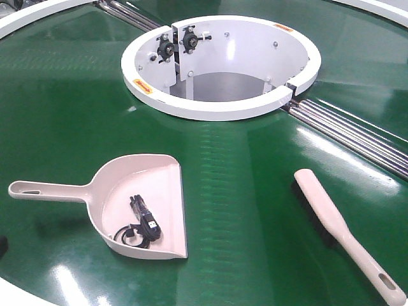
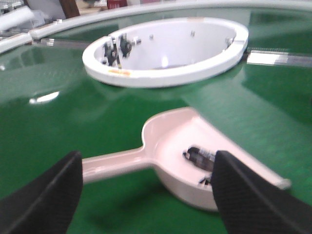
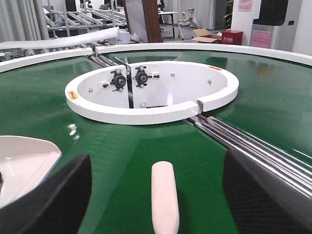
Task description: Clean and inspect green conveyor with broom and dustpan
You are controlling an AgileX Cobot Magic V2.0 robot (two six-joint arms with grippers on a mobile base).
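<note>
The green conveyor (image 1: 248,191) fills the front view. On it at the left lies the pinkish-beige dustpan (image 1: 150,191), handle pointing left, with a small black cabled item (image 1: 141,224) inside. The beige broom (image 1: 331,220) lies at the right, bristles down, handle toward the near edge. My left gripper (image 2: 146,195) is open above the belt, its fingers (image 2: 46,197) short of the dustpan (image 2: 185,141) without touching it. My right gripper (image 3: 158,192) is open too, and the broom (image 3: 164,209) tip lies ahead of its fingers (image 3: 56,197), apart from both.
A white ring-shaped opening (image 1: 220,67) with black fittings sits beyond both tools. Steel rollers (image 1: 350,131) run from it toward the right. The white outer rim (image 3: 195,48) curves at the back, with an office and roller tracks behind it.
</note>
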